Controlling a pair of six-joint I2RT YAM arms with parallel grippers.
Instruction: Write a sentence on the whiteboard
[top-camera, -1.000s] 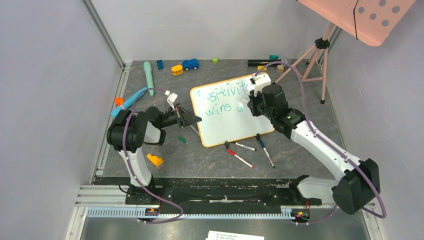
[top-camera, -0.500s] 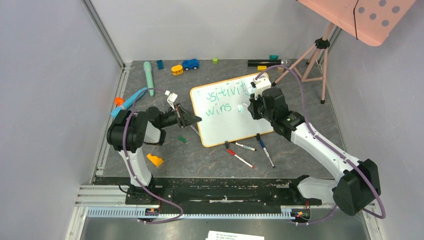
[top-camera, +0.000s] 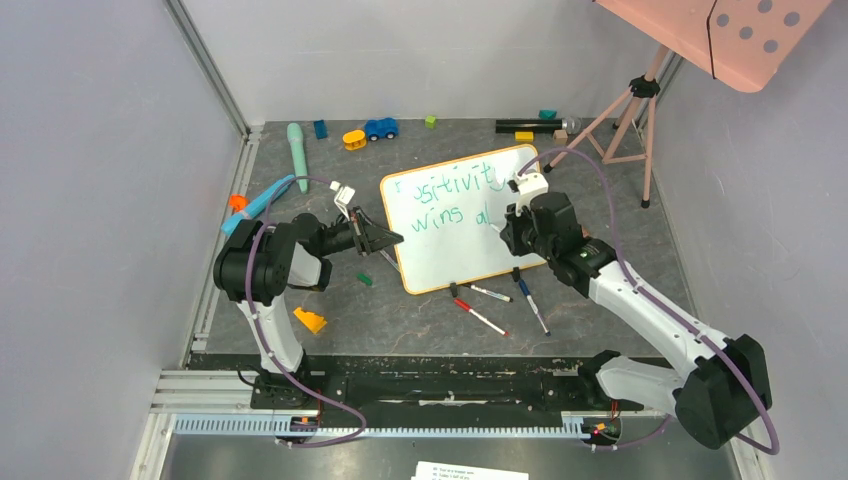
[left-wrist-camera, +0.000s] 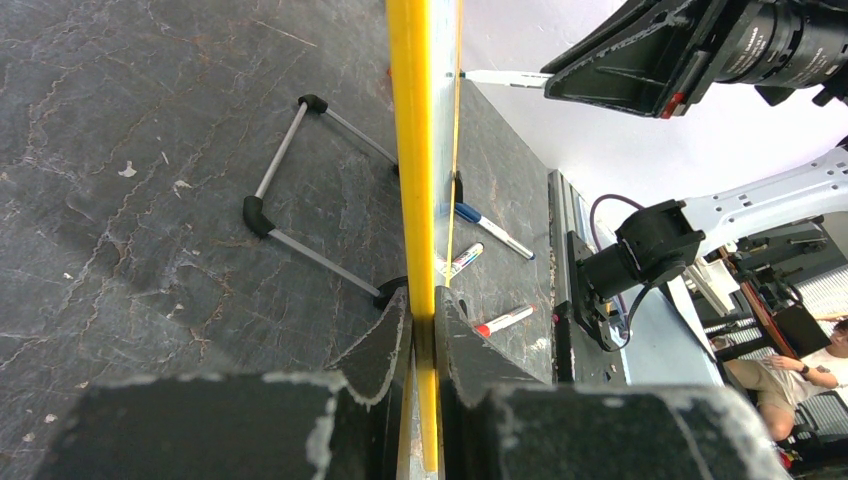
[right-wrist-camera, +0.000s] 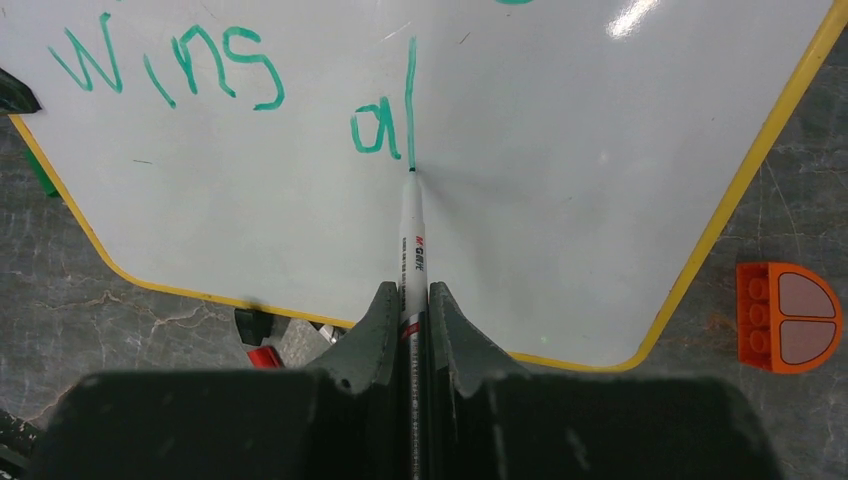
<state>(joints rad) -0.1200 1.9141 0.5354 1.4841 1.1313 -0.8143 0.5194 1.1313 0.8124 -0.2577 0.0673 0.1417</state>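
Right wrist view shows the right jaws clamped tight on a marker, its tip touching the whiteboard just ahead, while the left jaws pinch its edge, probably a sound hold for a light, stiff, slippery board.

The left end effector pinches the whiteboard by its yellow edge; three markers lie on the dark worktop beyond.

Robotics lab: grey-walled test cell, tripod.
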